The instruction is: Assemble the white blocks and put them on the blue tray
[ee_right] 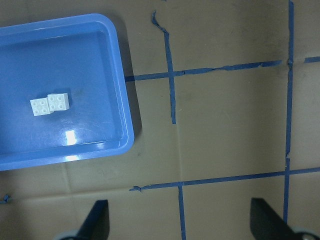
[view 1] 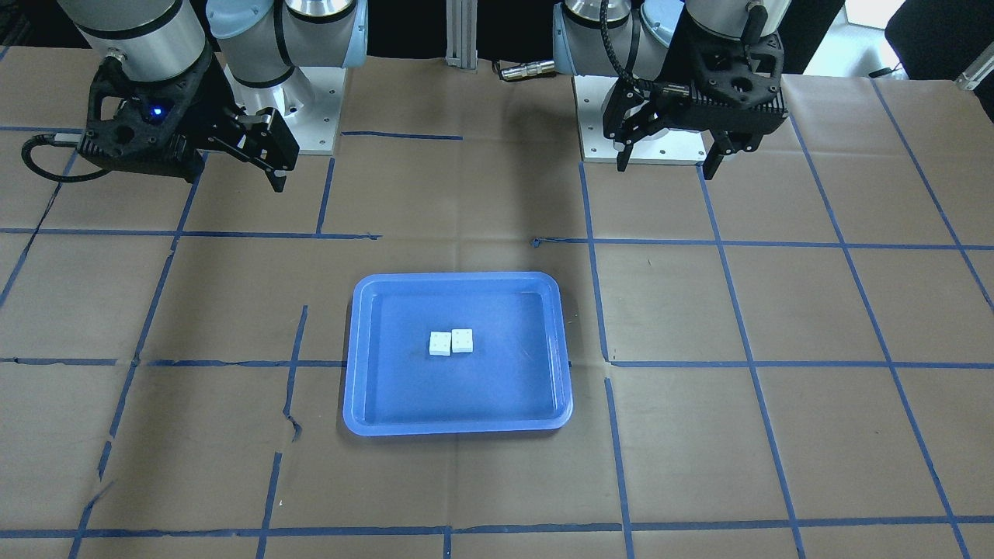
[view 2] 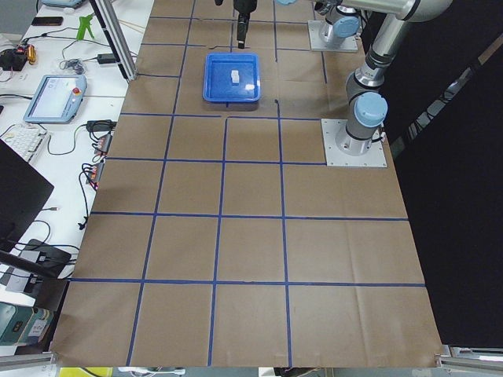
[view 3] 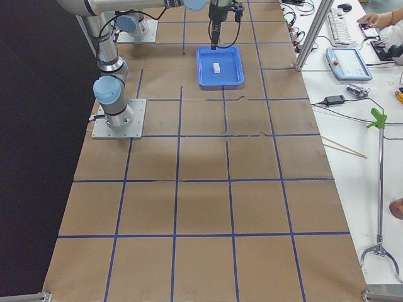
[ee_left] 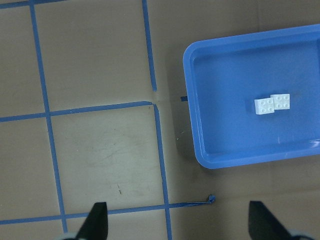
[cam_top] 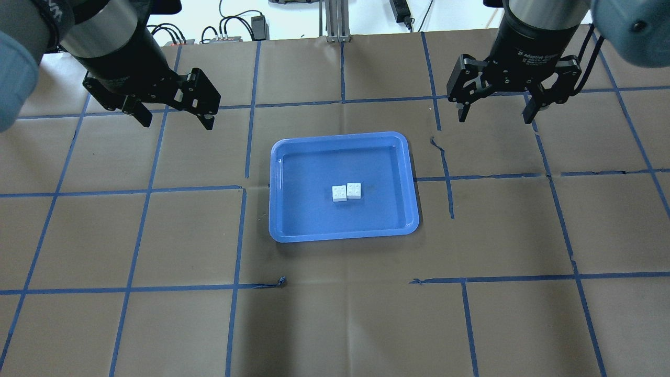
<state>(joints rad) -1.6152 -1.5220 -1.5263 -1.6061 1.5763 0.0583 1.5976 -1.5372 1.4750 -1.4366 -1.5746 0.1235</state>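
Two white blocks (cam_top: 339,193) (cam_top: 354,190) lie side by side, studs up and touching, near the middle of the blue tray (cam_top: 413,183). I cannot tell whether they are locked together. They also show in the front view (view 1: 439,343) (view 1: 462,340), the left wrist view (ee_left: 271,104) and the right wrist view (ee_right: 50,104). My left gripper (cam_top: 177,123) is open and empty, above the table beyond the tray's left side. My right gripper (cam_top: 495,119) is open and empty, beyond the tray's right side. Both are well apart from the tray.
The table is covered in brown paper (cam_top: 340,324) with a grid of blue tape lines, torn in places. The arm base plates (view 1: 311,116) (view 1: 598,132) stand at the robot's side. Benches with cables and devices (view 2: 55,94) flank the table's far edge.
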